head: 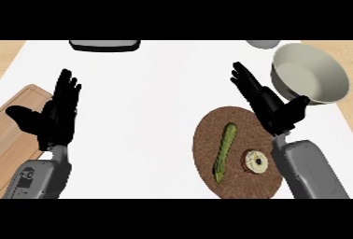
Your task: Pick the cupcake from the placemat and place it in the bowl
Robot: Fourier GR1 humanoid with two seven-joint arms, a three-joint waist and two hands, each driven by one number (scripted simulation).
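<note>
- The cupcake point(256, 162) sat on the round brown placemat point(207, 135), toward its right and near edge, not yet lifted and touched by nothing.
- Seen from almost straight above, the cupcake showed as a pale ring round a dark centre, which suggested it stood upright on its base; being round, it showed no long axis in plan and no heading to speak of.
- Just to its left lay a long green vegetable point(225, 151), its length running near to far across the placemat with a slight lean to the right at the far end.
- The right robot hand point(270, 100) hung over the placemat's far right edge, fingers straight and close together, holding nothing; it lay between the cupcake and the bowl point(318, 88), a position that looked suited to a short carry once the cake was taken.
- The empty bowl stood at the far right of the white counter point(151, 93), close to the placemat, probably set there to keep the transfer short.
- The left robot hand point(55, 114) rested open at the left, fingers up, beside a wooden board point(15, 126), and seemed to have no part in the job.
</note>
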